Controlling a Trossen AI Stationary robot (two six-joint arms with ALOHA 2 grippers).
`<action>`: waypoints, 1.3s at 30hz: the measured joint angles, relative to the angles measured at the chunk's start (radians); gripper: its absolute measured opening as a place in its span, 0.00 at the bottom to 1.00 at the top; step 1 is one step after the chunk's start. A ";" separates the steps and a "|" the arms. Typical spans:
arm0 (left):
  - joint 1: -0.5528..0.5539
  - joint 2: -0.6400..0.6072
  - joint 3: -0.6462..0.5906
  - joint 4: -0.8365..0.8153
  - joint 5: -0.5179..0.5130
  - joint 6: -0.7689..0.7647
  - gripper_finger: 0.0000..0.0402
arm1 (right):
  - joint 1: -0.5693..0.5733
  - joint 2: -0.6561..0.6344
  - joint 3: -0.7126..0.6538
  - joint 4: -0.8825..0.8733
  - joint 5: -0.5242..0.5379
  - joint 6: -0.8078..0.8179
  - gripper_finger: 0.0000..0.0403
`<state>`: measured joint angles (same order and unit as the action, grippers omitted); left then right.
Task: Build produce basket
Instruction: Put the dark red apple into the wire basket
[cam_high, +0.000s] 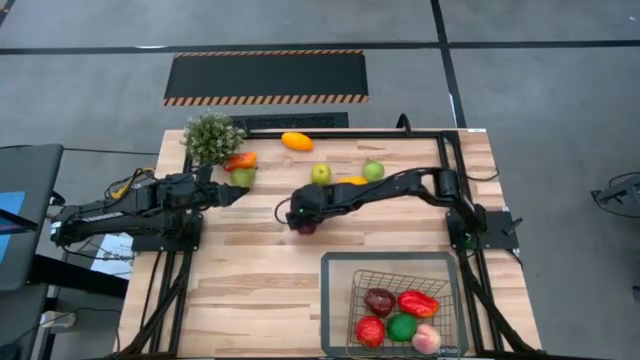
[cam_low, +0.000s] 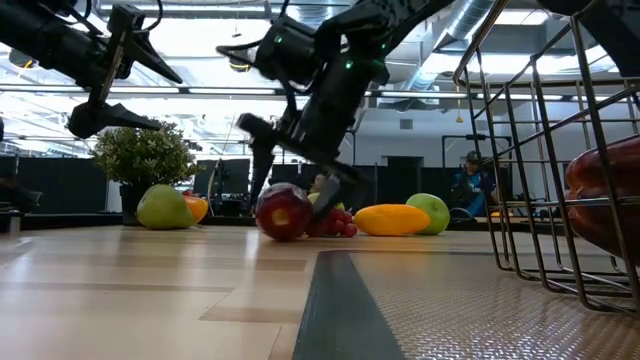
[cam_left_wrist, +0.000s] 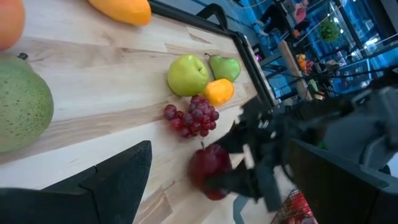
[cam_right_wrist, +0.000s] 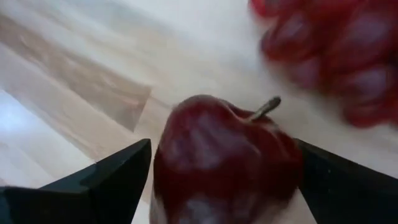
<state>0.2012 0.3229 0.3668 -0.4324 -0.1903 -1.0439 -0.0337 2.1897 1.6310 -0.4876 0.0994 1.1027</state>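
A dark red apple (cam_right_wrist: 224, 162) rests on the wooden table near its middle, stem up, next to a purple grape bunch (cam_left_wrist: 194, 116). My right gripper (cam_high: 303, 222) is open, slanting down over the apple with one finger on each side of it (cam_low: 283, 212). My left gripper (cam_high: 232, 193) hangs open and empty above the table's left part. The wire basket (cam_high: 335, 300) stands at the near right with several fruits and a red pepper (cam_high: 418, 303) inside. My right gripper's fingers (cam_right_wrist: 118, 177) flank the apple's two sides (cam_right_wrist: 168, 155) from above at a slant. I cannot tell whether they touch it. The apple sits on the table.
A potted plant (cam_high: 212, 137) stands at the far left, with a green fruit (cam_high: 243, 177) and an orange-red one (cam_high: 240, 160) beside it. A yellow fruit (cam_high: 296, 141), green apple (cam_high: 321, 173), pear (cam_high: 373, 171) and orange (cam_high: 352, 181) lie farther back.
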 joint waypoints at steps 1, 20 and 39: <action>0.000 0.000 0.000 0.000 0.000 0.000 0.90 | 0.004 0.013 0.000 0.014 -0.001 0.000 0.97; 0.000 0.000 0.000 -0.002 -0.016 0.004 0.90 | 0.067 -0.151 0.000 -0.096 -0.033 -0.176 0.74; 0.000 0.000 0.000 -0.004 -0.012 -0.012 0.90 | 0.651 -0.624 0.000 -0.665 0.082 0.106 0.76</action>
<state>0.2013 0.3225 0.3668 -0.4366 -0.2024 -1.0561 0.6169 1.5657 1.6315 -1.1528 0.1810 1.2092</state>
